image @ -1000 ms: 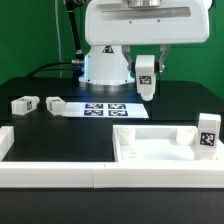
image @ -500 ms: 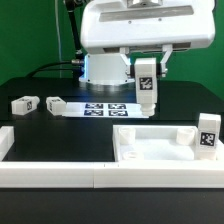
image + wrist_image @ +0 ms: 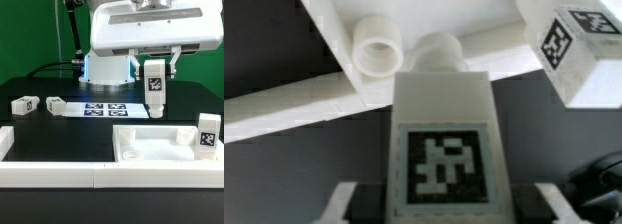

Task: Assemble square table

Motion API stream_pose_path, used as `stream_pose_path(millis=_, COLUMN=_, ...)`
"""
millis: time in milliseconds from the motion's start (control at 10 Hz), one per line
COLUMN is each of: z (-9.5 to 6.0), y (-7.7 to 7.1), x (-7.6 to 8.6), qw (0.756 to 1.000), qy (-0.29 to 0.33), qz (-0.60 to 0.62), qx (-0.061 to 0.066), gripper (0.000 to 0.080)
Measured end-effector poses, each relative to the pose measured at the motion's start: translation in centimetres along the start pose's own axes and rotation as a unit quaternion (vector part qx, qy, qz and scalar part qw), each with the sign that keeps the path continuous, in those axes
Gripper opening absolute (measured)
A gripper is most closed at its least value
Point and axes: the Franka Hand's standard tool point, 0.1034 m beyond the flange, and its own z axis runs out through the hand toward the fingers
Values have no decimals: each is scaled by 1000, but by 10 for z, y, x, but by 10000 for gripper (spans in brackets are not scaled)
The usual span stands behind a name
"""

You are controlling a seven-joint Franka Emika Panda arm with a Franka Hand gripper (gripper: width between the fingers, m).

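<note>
Grip was on a small white rectangular plastic leg block (image 3: pixel 156 90) with a black-and-white tag: the end effector (image 3: pixel 156 72) clamped it upright between two narrowly parted fingers, clear of the black surface (image 3: pixel 60 135). The large white plastic square tray-like table top (image 3: pixel 140 152) lay on the surface below and nearer the camera than the held block, apart from it. A second white tagged leg block (image 3: pixel 208 135) stood upright at the top's edge on the exterior view's right. Two more tagged white blocks lay close together on the exterior view's left, the outer lying block (image 3: pixel 24 103) and the inner lying block (image 3: pixel 55 103), the latter just beside the marker board (image 3: pixel 105 108).

In the wrist view the held block hid only a small part of the top; one raised round corner socket (image 3: pixel 375 48) showed past it. The fingertips were cut off at the picture's edge. Whether the standing block sat in a socket could not be told.
</note>
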Motion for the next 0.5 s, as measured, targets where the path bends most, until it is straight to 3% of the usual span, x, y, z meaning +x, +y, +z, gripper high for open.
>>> stream_pose_path(millis=100, z=10, y=10, x=1, qw=1000, qy=-7, qz=-16, qx=-9, gripper=290)
stream_pose_path(millis=200, z=14, y=19, x=15, qw=1000, qy=2, qz=-23, qx=-14, gripper=290)
stream_pose_path(millis=500, z=31, y=25, x=26, qw=999, qy=7, qz=-24, qx=-20, gripper=290)
